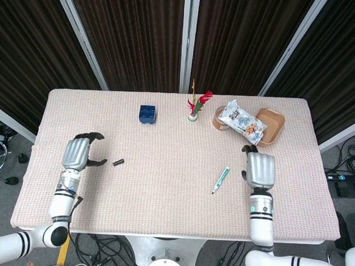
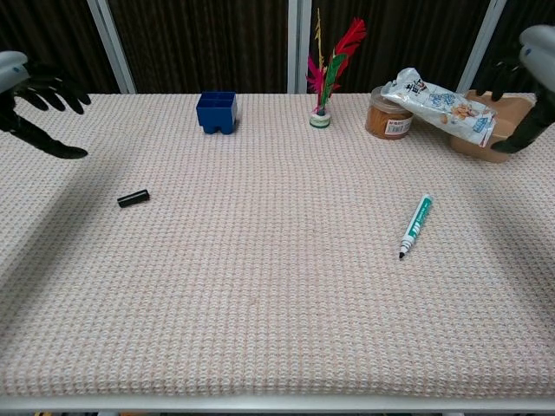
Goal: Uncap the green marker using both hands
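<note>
The green marker [image 1: 221,179] [image 2: 415,225] lies uncapped on the woven mat, its tip toward the table's front edge. Its black cap [image 1: 118,162] [image 2: 133,198] lies apart on the mat's left side. My left hand [image 1: 77,153] [image 2: 35,95] hovers just left of the cap with fingers spread, holding nothing. Right of the marker hovers my right hand [image 1: 261,170] [image 2: 529,69], also open and holding nothing.
A blue box [image 1: 147,114] [image 2: 217,112], a small vase of feathers [image 1: 194,108] [image 2: 324,82], a brown jar [image 2: 388,117], a snack bag [image 1: 243,122] [image 2: 438,100] and a tan tray [image 1: 274,126] stand along the far side of the mat.
</note>
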`<action>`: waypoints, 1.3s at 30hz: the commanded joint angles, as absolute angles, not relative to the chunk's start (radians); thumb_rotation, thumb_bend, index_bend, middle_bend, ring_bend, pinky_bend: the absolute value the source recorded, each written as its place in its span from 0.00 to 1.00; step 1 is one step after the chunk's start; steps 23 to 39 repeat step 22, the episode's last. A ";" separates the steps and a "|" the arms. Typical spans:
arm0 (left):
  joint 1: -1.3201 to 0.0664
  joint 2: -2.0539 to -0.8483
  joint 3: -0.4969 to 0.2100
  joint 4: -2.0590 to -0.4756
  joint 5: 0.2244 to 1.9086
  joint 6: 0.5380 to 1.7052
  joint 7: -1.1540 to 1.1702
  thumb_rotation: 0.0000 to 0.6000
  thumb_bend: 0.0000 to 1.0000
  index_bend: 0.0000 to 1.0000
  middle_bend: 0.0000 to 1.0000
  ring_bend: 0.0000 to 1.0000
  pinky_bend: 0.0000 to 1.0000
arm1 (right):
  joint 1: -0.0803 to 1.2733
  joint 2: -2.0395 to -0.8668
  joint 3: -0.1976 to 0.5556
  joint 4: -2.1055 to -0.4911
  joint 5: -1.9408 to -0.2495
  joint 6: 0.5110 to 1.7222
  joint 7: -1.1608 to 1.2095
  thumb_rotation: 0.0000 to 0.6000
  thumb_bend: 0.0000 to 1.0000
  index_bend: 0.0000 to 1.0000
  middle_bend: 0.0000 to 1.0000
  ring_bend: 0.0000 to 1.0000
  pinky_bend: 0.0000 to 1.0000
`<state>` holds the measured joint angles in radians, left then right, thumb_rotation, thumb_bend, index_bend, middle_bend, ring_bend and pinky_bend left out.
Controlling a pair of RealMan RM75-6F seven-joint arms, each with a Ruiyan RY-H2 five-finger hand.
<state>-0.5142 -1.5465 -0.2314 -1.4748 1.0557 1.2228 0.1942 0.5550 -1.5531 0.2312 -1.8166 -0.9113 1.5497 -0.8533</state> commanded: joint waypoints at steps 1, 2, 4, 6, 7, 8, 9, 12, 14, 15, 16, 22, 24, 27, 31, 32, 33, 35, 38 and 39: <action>-0.454 -1.492 -0.185 -1.516 1.125 1.311 0.228 1.00 0.06 0.30 0.29 0.22 0.20 | 0.467 -1.269 0.116 -1.952 -1.080 1.518 -0.775 1.00 0.03 0.33 0.29 0.39 0.54; -0.440 -1.485 -0.174 -1.522 1.137 1.332 0.235 1.00 0.06 0.29 0.27 0.21 0.19 | 0.455 -1.226 0.092 -1.958 -1.101 1.505 -0.765 1.00 0.03 0.30 0.25 0.27 0.40; -0.412 -1.482 -0.156 -1.534 1.159 1.380 0.258 1.00 0.05 0.26 0.21 0.16 0.16 | 0.426 -1.162 0.046 -1.949 -1.152 1.489 -0.727 1.00 0.03 0.19 0.14 0.03 0.07; -0.385 -1.484 -0.141 -1.541 1.171 1.420 0.275 1.00 0.04 0.22 0.17 0.12 0.14 | 0.402 -1.135 0.015 -1.923 -1.190 1.475 -0.677 1.00 0.04 0.13 0.09 0.00 0.00; -0.368 -1.482 -0.130 -1.543 1.181 1.443 0.281 1.00 0.04 0.21 0.15 0.11 0.13 | 0.391 -1.128 0.001 -1.905 -1.205 1.469 -0.656 1.00 0.05 0.10 0.07 0.00 0.00; -0.349 -1.481 -0.115 -1.540 1.199 1.470 0.286 1.00 0.04 0.20 0.14 0.11 0.13 | 0.378 -1.122 -0.014 -1.880 -1.217 1.460 -0.634 1.00 0.06 0.09 0.06 0.00 0.00; -0.337 -1.482 -0.105 -1.534 1.213 1.487 0.290 1.00 0.04 0.19 0.13 0.11 0.12 | 0.369 -1.120 -0.025 -1.863 -1.223 1.452 -0.621 1.00 0.07 0.08 0.05 0.00 0.00; -0.301 -1.482 -0.075 -1.511 1.249 1.524 0.290 1.00 0.04 0.18 0.13 0.11 0.12 | 0.346 -1.125 -0.060 -1.808 -1.235 1.419 -0.602 1.00 0.07 0.07 0.03 0.00 0.00; -0.280 -1.484 -0.063 -1.494 1.264 1.540 0.281 1.00 0.04 0.18 0.13 0.11 0.12 | 0.334 -1.141 -0.078 -1.766 -1.244 1.398 -0.604 1.00 0.07 0.07 0.02 0.00 0.00; -0.272 -1.485 -0.060 -1.487 1.268 1.546 0.279 1.00 0.04 0.18 0.13 0.11 0.11 | 0.330 -1.149 -0.082 -1.751 -1.246 1.391 -0.600 1.00 0.07 0.07 0.02 0.00 0.00; -0.265 -1.487 -0.059 -1.481 1.269 1.549 0.279 1.00 0.04 0.18 0.13 0.11 0.11 | 0.326 -1.157 -0.084 -1.738 -1.249 1.385 -0.594 1.00 0.07 0.06 0.02 0.00 0.00; -0.239 -1.490 -0.069 -1.460 1.255 1.538 0.273 1.00 0.04 0.18 0.13 0.11 0.11 | 0.309 -1.194 -0.074 -1.688 -1.279 1.375 -0.569 1.00 0.07 0.06 0.01 0.00 0.00; -0.239 -1.490 -0.069 -1.460 1.255 1.538 0.273 1.00 0.04 0.18 0.13 0.11 0.11 | 0.309 -1.194 -0.074 -1.688 -1.279 1.375 -0.569 1.00 0.07 0.06 0.01 0.00 0.00; -0.239 -1.490 -0.069 -1.460 1.255 1.538 0.273 1.00 0.04 0.18 0.13 0.11 0.11 | 0.309 -1.194 -0.074 -1.688 -1.279 1.375 -0.569 1.00 0.07 0.06 0.01 0.00 0.00; -0.239 -1.490 -0.069 -1.460 1.255 1.538 0.273 1.00 0.04 0.18 0.13 0.11 0.11 | 0.309 -1.194 -0.074 -1.688 -1.279 1.375 -0.569 1.00 0.07 0.06 0.01 0.00 0.00; -0.239 -1.490 -0.069 -1.460 1.255 1.538 0.273 1.00 0.04 0.18 0.13 0.11 0.11 | 0.309 -1.194 -0.074 -1.688 -1.279 1.375 -0.569 1.00 0.07 0.06 0.01 0.00 0.00; -0.239 -1.490 -0.069 -1.460 1.255 1.538 0.273 1.00 0.04 0.18 0.13 0.11 0.11 | 0.309 -1.194 -0.074 -1.688 -1.279 1.375 -0.569 1.00 0.07 0.06 0.01 0.00 0.00; -0.239 -1.490 -0.069 -1.460 1.255 1.538 0.273 1.00 0.04 0.18 0.13 0.11 0.11 | 0.309 -1.194 -0.074 -1.688 -1.279 1.375 -0.569 1.00 0.07 0.06 0.01 0.00 0.00; -0.239 -1.490 -0.069 -1.460 1.255 1.538 0.273 1.00 0.04 0.18 0.13 0.11 0.11 | 0.309 -1.194 -0.074 -1.688 -1.279 1.375 -0.569 1.00 0.07 0.06 0.01 0.00 0.00; -0.239 -1.490 -0.069 -1.460 1.255 1.538 0.273 1.00 0.04 0.18 0.13 0.11 0.11 | 0.309 -1.194 -0.074 -1.688 -1.279 1.375 -0.569 1.00 0.07 0.06 0.01 0.00 0.00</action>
